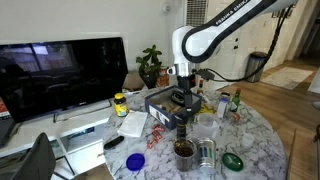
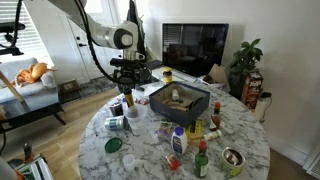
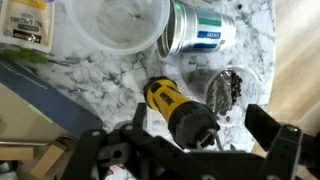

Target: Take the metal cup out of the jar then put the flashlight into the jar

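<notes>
Round marble bench [image 3: 90,75] seen from the wrist, with two outside views for context. The gripper [image 3: 200,128] is released: its fingers [image 3: 272,138] stand wide apart on either side of the flashlight [image 3: 170,103], which stands upright on the bare marble, yellow body pointing away from the gripper and black head nearest it. Whether either finger touches the flashlight cannot be told. Beyond the flashlight stands the jar [image 3: 120,45], clear, wide-mouthed and with nothing visible inside. The metal cup [image 3: 200,35] is outside the jar and just beside it, its silver wall bearing a coloured label. A clear cup [image 3: 228,90] with dark contents sits just beside the flashlight's head, to the right of the flashlight. In an exterior view the gripper [image 1: 182,115] hangs low over the cluttered bench, with the clear cup [image 1: 185,150] and the metal cup [image 1: 207,153] side by side close to the bench edge. In an exterior view a dark blue box [image 2: 180,100] occupies the middle of the bench.
</notes>
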Motion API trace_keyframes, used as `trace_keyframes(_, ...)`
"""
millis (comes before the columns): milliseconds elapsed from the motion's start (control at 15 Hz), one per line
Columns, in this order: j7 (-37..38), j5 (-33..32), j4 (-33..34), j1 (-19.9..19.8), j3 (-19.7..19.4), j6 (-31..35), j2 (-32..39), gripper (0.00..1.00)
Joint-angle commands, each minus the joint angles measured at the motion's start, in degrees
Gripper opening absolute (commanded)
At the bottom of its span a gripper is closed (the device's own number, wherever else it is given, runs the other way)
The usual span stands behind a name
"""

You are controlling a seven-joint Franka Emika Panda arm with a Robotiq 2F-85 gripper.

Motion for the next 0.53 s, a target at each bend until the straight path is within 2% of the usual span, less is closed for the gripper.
trace_keyframes(0, -0.11, -0.21, 0.05, -0.09, 0.32, -0.01, 0.07, 1.0)
trace_keyframes(467, -9.91, 3.2, -0.62, -1.37, 1.98, 3.72, 1.31, 1.0)
